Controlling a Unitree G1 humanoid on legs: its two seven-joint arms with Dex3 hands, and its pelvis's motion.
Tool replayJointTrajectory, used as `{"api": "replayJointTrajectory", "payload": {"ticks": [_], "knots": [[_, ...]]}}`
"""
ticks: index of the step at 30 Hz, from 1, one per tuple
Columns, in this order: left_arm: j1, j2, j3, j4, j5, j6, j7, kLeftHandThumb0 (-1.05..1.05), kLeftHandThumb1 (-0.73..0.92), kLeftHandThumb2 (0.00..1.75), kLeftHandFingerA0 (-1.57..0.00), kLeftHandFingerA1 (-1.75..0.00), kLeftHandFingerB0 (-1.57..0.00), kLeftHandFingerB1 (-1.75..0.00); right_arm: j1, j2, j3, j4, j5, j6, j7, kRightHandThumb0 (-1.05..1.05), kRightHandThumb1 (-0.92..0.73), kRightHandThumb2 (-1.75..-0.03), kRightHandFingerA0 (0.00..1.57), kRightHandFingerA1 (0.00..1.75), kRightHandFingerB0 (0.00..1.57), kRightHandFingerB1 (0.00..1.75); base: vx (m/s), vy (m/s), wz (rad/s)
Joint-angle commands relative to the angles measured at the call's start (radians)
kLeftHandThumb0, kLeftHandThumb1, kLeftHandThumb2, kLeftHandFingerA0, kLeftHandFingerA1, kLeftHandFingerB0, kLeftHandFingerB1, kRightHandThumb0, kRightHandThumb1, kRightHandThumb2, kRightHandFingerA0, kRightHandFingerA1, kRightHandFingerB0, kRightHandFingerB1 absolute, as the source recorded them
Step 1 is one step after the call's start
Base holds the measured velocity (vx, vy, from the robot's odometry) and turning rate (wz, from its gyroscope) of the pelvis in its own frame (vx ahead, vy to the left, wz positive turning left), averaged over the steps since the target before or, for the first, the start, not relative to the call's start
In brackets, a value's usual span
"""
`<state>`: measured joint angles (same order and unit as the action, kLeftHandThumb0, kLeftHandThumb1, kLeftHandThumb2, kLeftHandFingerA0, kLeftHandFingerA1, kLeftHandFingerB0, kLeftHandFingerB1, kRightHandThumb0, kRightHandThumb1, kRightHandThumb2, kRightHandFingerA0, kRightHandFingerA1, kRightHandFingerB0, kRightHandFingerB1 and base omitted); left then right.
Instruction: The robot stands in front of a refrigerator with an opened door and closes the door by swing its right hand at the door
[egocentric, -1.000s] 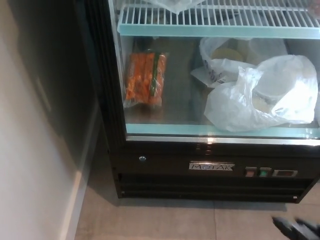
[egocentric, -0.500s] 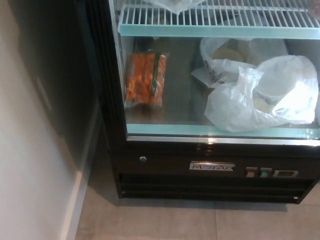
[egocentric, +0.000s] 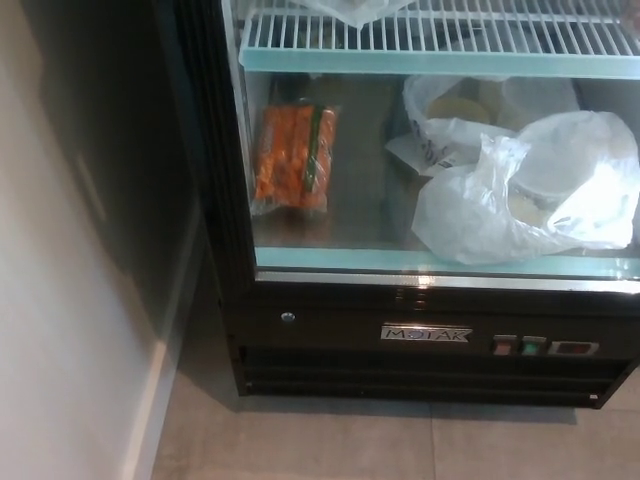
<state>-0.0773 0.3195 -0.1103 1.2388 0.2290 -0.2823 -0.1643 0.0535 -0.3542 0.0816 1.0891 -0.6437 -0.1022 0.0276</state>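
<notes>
Black fridge, wire shelf, crinkly plastic bags, bagged carrots.

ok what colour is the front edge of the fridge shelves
Pale mint green, on both the wire shelf and the bottom shelf; the head view shows it.

A bag of carrots lies at the left, well apart from the white plastic bags at the right. Above them is a white wire shelf. Below is a grey tiled floor.
</notes>
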Motion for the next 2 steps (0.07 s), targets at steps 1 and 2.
{"api": "replayJointTrajectory", "payload": {"ticks": [1, 2], "knots": [[0.049, 0.055, -0.005, 0.003, 0.012, -0.024, 0.001, -0.6, 0.88, 0.67, -0.37, -0.35, -0.29, -0.31, -0.055, 0.023, -0.01, 0.171, 0.084, 0.111, -0.009, -0.37, -0.48, -1.07, 0.01, 0.5, 0.0, 0.49, 0.0, 0.0, 0.0], [0.05, 0.058, -0.01, 0.003, 0.019, -0.024, 0.006, -0.6, 0.88, 0.67, -0.37, -0.35, -0.29, -0.31, -0.059, 0.025, -0.01, 0.18, 0.09, 0.112, -0.014, -0.37, -0.48, -1.07, 0.01, 0.5, 0.0, 0.49, 0.0, 0.0, 0.0]]}}
